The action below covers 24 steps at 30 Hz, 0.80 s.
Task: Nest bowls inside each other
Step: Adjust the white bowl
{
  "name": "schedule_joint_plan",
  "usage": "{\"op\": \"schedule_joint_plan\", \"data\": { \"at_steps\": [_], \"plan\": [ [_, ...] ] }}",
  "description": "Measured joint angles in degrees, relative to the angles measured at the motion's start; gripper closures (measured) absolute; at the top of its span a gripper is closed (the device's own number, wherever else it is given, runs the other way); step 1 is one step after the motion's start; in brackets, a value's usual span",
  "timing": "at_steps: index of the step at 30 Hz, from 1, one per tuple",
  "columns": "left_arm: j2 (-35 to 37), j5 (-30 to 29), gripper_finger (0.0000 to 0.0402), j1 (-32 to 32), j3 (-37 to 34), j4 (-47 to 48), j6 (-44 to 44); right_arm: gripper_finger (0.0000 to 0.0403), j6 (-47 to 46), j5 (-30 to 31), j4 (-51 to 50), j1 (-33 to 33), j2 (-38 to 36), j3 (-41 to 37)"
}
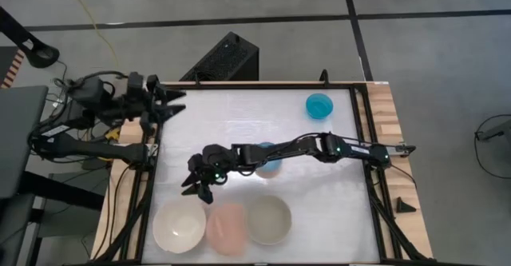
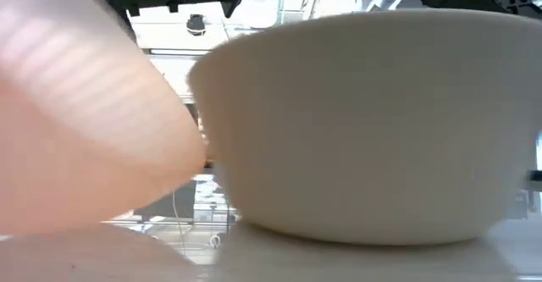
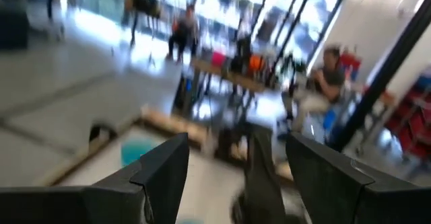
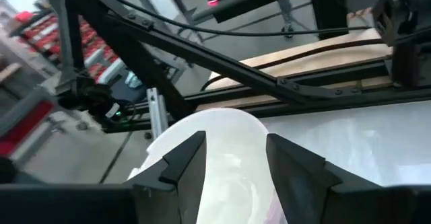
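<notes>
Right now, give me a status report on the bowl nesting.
Right gripper open, empty, above cream-white round plastic bowl. Left gripper open, moving high above table edge. Pink bowl, grey-beige bowl un-nested alongside.

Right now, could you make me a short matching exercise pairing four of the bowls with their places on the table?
Things:
1. teal bowl
2. cream-white bowl
3. pink bowl
4. blue bowl

Places:
A. middle of the near row of three
B. alone by the far right corner
C. left end of the near row
D. mid-table, partly under the right arm

Pairs: 1-B, 2-C, 3-A, 4-D
</notes>
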State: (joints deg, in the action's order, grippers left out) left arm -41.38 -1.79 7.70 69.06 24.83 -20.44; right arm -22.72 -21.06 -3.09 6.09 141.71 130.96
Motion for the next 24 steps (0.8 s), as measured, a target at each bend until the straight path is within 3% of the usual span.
{"op": "schedule_joint_plan", "data": {
  "at_steps": [8, 12, 17, 24],
  "plan": [
    [2.1, 6.0, 0.0164, 0.0, 0.0, 22.9, -6.4, 0.0209, -4.3, -9.8, -3.5, -2.5, -0.1, 0.0],
    [3.2, 8.8, 0.0164, 0.0, 0.0, 32.8, -8.9, 0.0209, -3.0, -11.6, -8.9, -3.3, -0.9, 0.0],
    [3.3, 12.5, 0.0164, -0.1, -0.4, 43.2, -10.9, 0.0209, 2.0, -9.9, -17.2, -4.6, -3.5, 0.0],
    [3.9, 21.7, 0.0164, -2.7, -9.7, 44.6, -14.6, 0.0209, 9.9, -3.4, -34.3, -7.1, -9.4, 0.0]
  ]
}}
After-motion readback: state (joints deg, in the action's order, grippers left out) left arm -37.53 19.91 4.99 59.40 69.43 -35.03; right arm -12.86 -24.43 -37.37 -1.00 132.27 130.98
